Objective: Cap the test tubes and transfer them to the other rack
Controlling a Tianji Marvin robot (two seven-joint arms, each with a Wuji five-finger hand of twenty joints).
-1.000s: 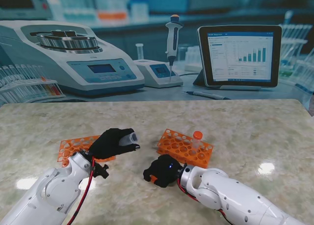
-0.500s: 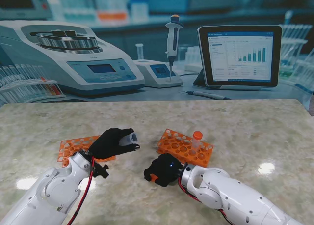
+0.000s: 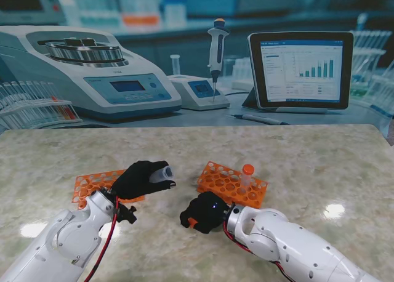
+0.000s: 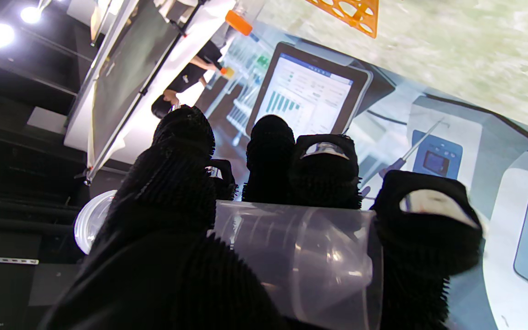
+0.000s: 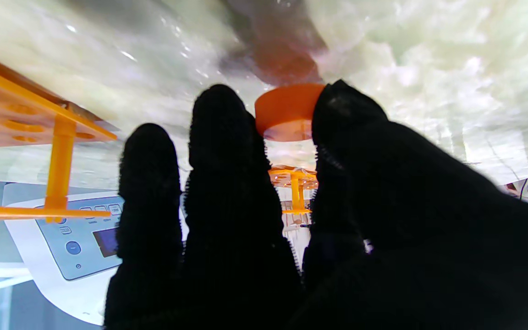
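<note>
Your left hand [image 3: 143, 178], black knit glove, grips clear ribbed tube [image 4: 291, 256], right hand [image 3: 203, 213] pinching smooth orange cap [image 5: 287, 112] on marbled worktop [image 3: 308, 153], both unmoved since earlier.

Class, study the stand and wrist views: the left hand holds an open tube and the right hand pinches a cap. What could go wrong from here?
1. The test tube lies sideways and uncapped in the left hand; it may slip during capping.
2. The right hand pinches the orange cap by its rim only, so it may drop or go on crooked.
3. The capped tube in the right rack stands nearby and could get knocked.
</note>
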